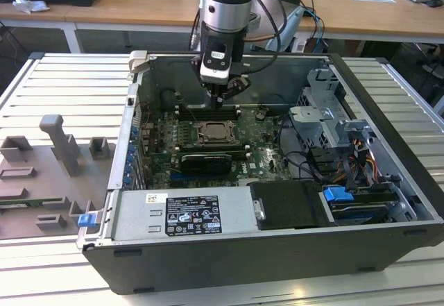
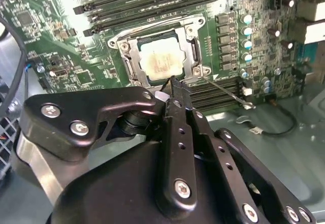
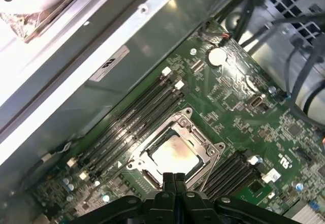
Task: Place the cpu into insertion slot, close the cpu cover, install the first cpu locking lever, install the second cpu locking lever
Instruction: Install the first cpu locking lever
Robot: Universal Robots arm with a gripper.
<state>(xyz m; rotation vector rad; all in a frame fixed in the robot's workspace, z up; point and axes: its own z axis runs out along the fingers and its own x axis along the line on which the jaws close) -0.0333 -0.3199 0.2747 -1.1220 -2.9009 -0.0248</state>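
**Chip Seated Under Its Frame, Claw Closed Above**

Note the black metal claw (image 2: 174, 82) poised above the socket, fingers pressed together with nothing between them. Find the pale beige-silver, flat square metal cpu (image 2: 161, 61) lying level inside the dark-centred square insertion slot (image 2: 128, 65), ringed by the thin silvery windowed cpu cover (image 2: 190, 49), apparently folded down over the chip's margins.

Judge the chip light, rigid and fragile, with a slick metal face. Best taken by opposite edges, never pinched across the face; framed as now, offers no free edge. Judge the thin bare wire lever (image 2: 228, 93), slanting out from the socket's corner across the black memory slots (image 2: 213, 99), springy and slippery; best caught near its free end.

Containers: open black-and-grey steel computer case (image 1: 229, 271) lying on the slatted aluminium desk (image 1: 55, 278), holding the green motherboard (image 1: 260, 160), a labelled grey power supply (image 1: 180, 216) and a cabled metal drive cage (image 1: 326, 122). Beside it, at the exterior view's left, a grey moulded fixture tray (image 1: 31, 212) carrying upright grey blocks.
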